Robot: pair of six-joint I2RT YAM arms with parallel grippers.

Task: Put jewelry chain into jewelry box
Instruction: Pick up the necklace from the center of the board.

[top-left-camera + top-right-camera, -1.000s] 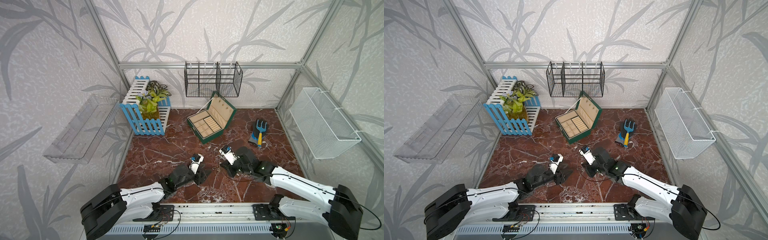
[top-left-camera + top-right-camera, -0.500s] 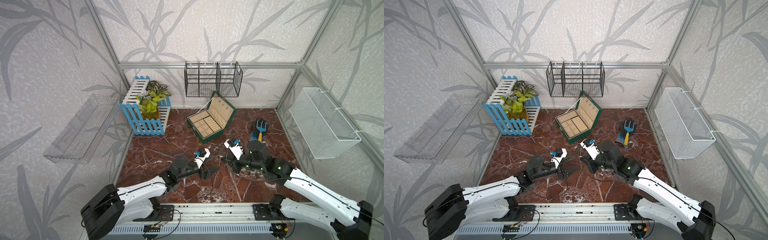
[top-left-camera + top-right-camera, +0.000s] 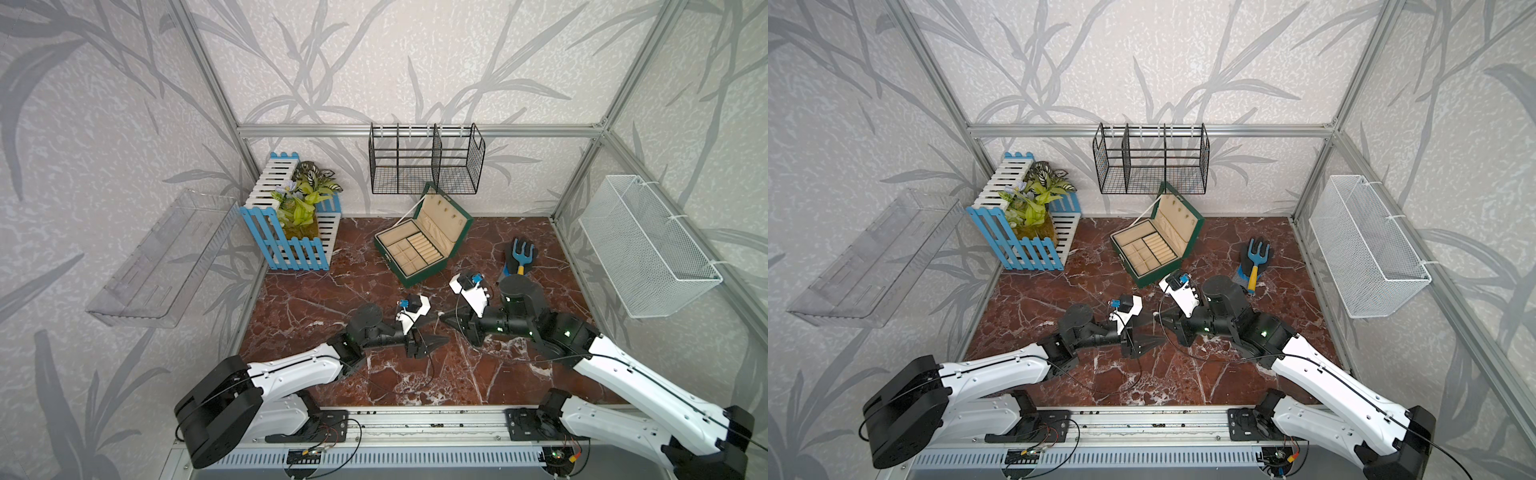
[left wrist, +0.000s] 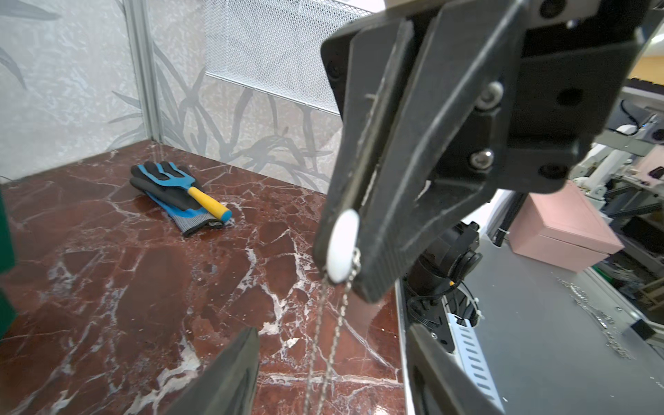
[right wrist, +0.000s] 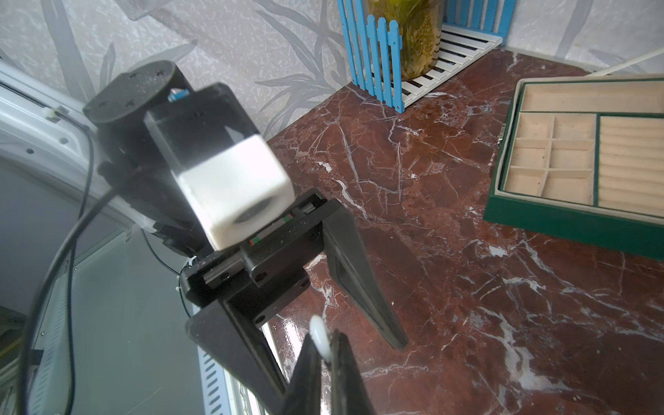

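Note:
My right gripper point(image 5: 323, 346) is shut on a white oval pendant point(image 4: 343, 246), and the thin silvery jewelry chain point(image 4: 336, 334) hangs from it in two strands. In the left wrist view those strands drop between the fingers of my left gripper point(image 4: 334, 366), which is open and touches nothing. In both top views the two grippers meet tip to tip above the floor's front middle: left gripper point(image 3: 440, 331), right gripper point(image 3: 445, 321). The dark green jewelry box point(image 3: 428, 272) point(image 3: 1158, 276) point(image 5: 575, 226) stands open behind them, lid up, its beige compartments empty.
A glove with a blue hand rake point(image 3: 519, 257) point(image 4: 179, 194) lies right of the box. A blue and white fence planter point(image 3: 291, 232) stands at the back left. A black wire basket point(image 3: 424, 166), a white mesh basket point(image 3: 648, 245) and a clear shelf point(image 3: 166, 257) hang on the walls.
The right gripper has lifted off the floor with the pendant and chain, staying shut. The left arm has swung up and right, so its open fingers now face the right gripper's tips.

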